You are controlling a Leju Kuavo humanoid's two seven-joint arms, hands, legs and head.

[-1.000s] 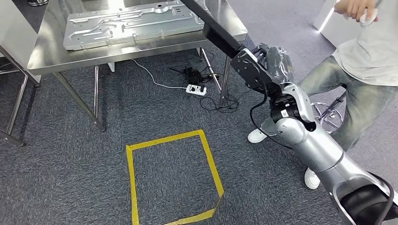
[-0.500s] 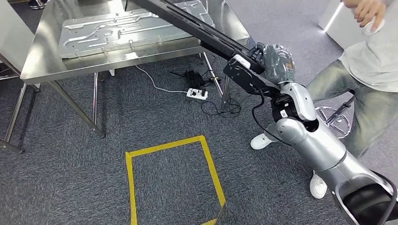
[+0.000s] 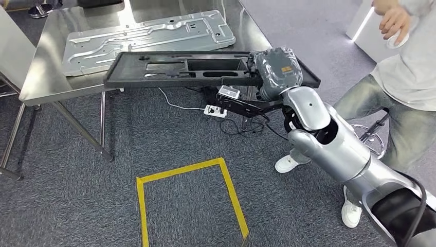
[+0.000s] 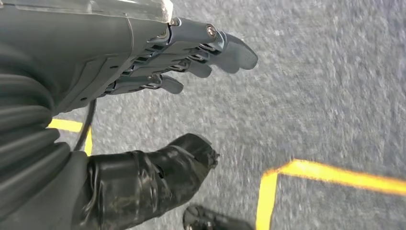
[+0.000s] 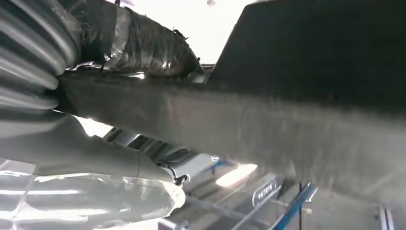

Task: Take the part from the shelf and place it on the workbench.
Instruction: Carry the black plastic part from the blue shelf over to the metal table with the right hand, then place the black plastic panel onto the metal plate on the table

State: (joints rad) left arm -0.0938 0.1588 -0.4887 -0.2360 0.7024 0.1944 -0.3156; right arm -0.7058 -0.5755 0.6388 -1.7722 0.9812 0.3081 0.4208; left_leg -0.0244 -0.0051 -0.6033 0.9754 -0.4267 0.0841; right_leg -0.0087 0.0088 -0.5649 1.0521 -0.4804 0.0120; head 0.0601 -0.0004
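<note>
A long black flat part (image 3: 180,68) with cut-outs lies nearly level in the air, over the near edge of the steel workbench (image 3: 49,72). My right hand (image 3: 276,66) grips its right end; the hand is wrapped in glossy film. In the right wrist view the thumb (image 5: 139,40) lies against the dark underside of the black part (image 5: 297,120). My left hand (image 4: 158,62) hangs over the grey carpet with its fingers apart and nothing in them.
A large stamped silver metal panel (image 3: 149,33) lies on the workbench. A person (image 3: 406,77) sits at the right, close to my right arm. A power strip and cables (image 3: 216,110) lie under the bench. A yellow tape square (image 3: 187,198) marks the carpet.
My right arm has swung the black part from a steep tilt down to nearly level, its far end now over the bench's near edge. The view has shifted slightly.
</note>
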